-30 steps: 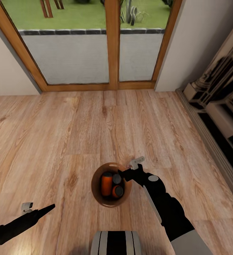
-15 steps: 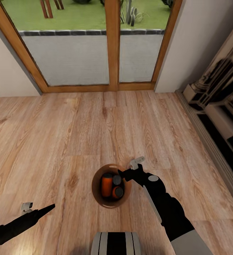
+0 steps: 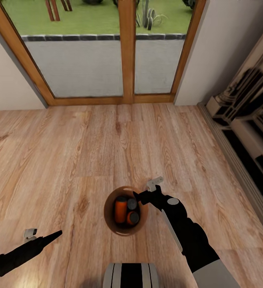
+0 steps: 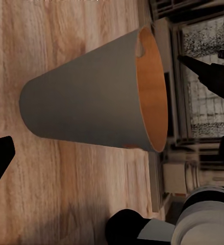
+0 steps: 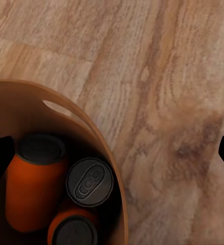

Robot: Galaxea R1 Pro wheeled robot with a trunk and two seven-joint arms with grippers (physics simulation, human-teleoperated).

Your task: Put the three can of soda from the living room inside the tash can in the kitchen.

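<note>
My left gripper hung low at the near left, its grip impossible to judge. The tash can stood on the plank floor with three soda cans inside. My right gripper hovered spread, empty, over its right rim.
</note>
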